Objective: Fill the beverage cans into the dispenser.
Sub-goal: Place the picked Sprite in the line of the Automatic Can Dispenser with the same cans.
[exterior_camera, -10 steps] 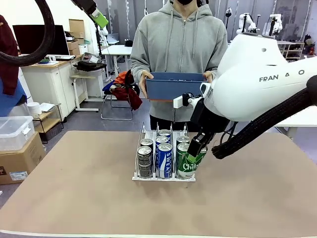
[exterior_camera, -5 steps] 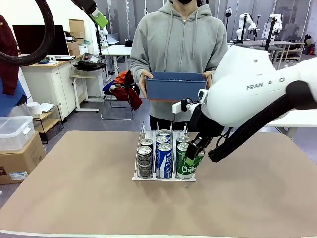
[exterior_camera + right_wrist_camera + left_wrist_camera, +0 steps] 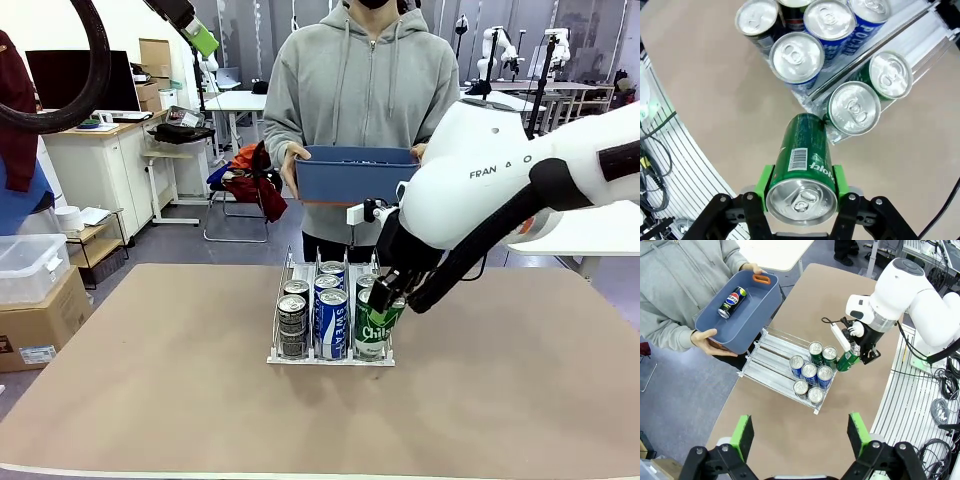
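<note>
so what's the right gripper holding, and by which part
A green can, gripped on its sides near the silver top by the fingers of the right gripper.

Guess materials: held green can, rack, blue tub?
The green can: likely aluminium, going by the bright silver top with pull tab and the glossy printed body. The dispenser: probably clear plastic on a white base, with see-through dividers. The tub: apparently moulded plastic, matte blue with rounded corners.

Covered by the gripped green can (image 3: 802, 165): inner pad faces of the right tool (image 3: 801, 189). Beyond that tool, cut off at the picture's edges: far end of the rack (image 3: 935, 40), a dark can (image 3: 796, 3). From the front, blocked by the arm (image 3: 480, 190): most of that tool.
</note>
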Robot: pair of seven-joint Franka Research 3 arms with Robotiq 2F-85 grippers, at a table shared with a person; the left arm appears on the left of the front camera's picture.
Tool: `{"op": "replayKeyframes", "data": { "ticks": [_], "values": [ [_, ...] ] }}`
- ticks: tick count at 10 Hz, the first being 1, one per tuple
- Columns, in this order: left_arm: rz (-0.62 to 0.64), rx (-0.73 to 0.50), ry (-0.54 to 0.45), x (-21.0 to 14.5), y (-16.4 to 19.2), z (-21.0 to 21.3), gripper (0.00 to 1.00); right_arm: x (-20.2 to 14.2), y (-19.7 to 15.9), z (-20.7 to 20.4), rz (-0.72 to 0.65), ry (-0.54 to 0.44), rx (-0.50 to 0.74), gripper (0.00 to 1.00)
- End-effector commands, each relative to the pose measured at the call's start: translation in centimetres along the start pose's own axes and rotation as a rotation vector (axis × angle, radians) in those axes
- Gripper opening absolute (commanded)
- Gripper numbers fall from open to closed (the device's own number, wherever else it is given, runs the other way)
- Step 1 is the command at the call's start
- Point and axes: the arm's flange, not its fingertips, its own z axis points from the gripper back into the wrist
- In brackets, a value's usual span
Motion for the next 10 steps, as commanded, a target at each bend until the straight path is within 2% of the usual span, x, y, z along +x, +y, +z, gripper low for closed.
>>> {"op": "replayKeyframes", "data": {
  "ticks": [1,5,10],
  "values": [
    [-0.006,-0.017,-0.007,-0.3,0.1,0.2,1.0,2.2,-0.8,0.3,-0.043,-0.002,-0.093,0.58],
    [-0.006,-0.017,-0.007,-0.3,0.1,0.2,1.0,4.6,-2.1,-0.2,-0.031,0.024,-0.113,0.58],
    [-0.006,-0.017,-0.007,-0.3,0.1,0.2,1.0,5.5,-2.8,-2.2,-0.006,0.104,-0.119,0.58]
  ]
}}
